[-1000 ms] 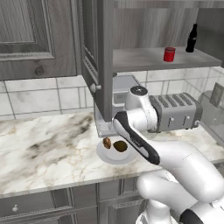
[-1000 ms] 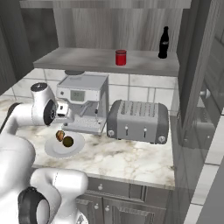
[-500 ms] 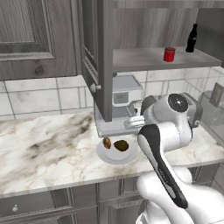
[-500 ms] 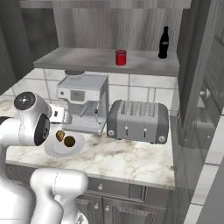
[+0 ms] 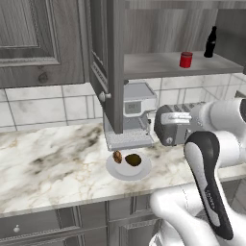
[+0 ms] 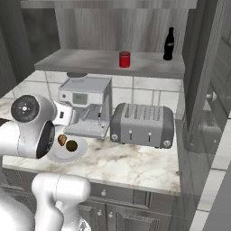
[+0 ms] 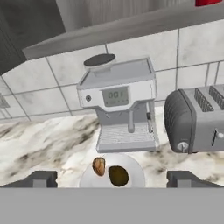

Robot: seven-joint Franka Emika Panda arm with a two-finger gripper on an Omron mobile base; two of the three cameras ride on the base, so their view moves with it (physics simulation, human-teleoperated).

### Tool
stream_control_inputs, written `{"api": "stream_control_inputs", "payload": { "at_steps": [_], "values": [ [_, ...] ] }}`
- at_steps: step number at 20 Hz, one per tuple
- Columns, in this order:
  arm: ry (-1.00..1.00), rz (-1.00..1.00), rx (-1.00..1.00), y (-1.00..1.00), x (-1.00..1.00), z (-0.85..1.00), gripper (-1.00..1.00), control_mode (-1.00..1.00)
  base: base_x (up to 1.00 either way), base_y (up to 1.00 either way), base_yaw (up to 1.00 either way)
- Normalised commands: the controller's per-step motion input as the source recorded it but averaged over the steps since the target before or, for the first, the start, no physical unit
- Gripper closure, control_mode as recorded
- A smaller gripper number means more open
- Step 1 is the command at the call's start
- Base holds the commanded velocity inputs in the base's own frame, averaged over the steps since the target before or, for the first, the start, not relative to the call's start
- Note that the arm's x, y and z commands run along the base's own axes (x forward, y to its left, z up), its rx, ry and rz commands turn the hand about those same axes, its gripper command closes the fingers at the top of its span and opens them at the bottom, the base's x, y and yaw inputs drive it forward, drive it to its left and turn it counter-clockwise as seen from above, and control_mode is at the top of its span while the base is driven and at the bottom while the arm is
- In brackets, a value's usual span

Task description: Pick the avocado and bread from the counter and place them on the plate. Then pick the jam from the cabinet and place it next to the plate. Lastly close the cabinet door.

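The avocado [image 5: 133, 159] and the bread [image 5: 117, 156] lie side by side on the plate [image 5: 144, 169], which sits on the counter [image 5: 48, 163] in front of the coffee machine. In the hand view my gripper [image 7: 112, 179] is open and empty, raised above and back from the plate [image 7: 136, 168], with the bread [image 7: 99, 166] and avocado [image 7: 117, 175] between its fingertips [image 7: 40, 178]. The jam [image 5: 185, 59] stands on the shelf of the open cabinet [image 5: 158, 66]. From the right, the jam [image 6: 124, 59] is mid-shelf, and the plate [image 6: 80, 149] carries the avocado [image 6: 71, 145] and bread [image 6: 62, 140].
A coffee machine [image 5: 137, 111] stands right behind the plate, with a toaster [image 6: 142, 125] beside it. A tall black bottle [image 6: 168, 43] shares the shelf with the jam. The cabinet's left door [image 5: 103, 62] juts out over the counter; the other door [image 6: 203, 67] hangs open at right.
The arm has swung back and lifted away from the plate. The gripper has stayed open. Avocado and bread rest where they were.
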Motion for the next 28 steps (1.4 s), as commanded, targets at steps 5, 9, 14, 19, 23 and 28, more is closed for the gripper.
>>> {"api": "stream_control_inputs", "payload": {
  "at_steps": [5,9,14,19,23,28],
  "values": [
    [-0.21,-0.03,0.10,-0.30,-0.42,0.51,-1.00,-1.00,0.00,0.00,0.00],
    [-0.19,-0.04,0.05,-0.23,-0.29,0.27,-1.00,-1.00,0.00,0.00,0.00],
    [-0.20,-0.03,0.05,-0.20,-0.30,0.26,-1.00,-1.00,0.00,0.00,0.00],
    [-0.19,-0.03,0.04,-0.13,-0.26,0.30,-1.00,-1.00,0.00,0.00,0.00],
    [-0.13,-0.04,0.04,-0.16,-0.12,0.29,-1.00,-1.00,0.00,0.00,0.00],
    [-0.11,-0.03,0.01,-0.11,-0.09,0.24,-1.00,-1.00,0.00,0.00,0.00]
  ]
}}
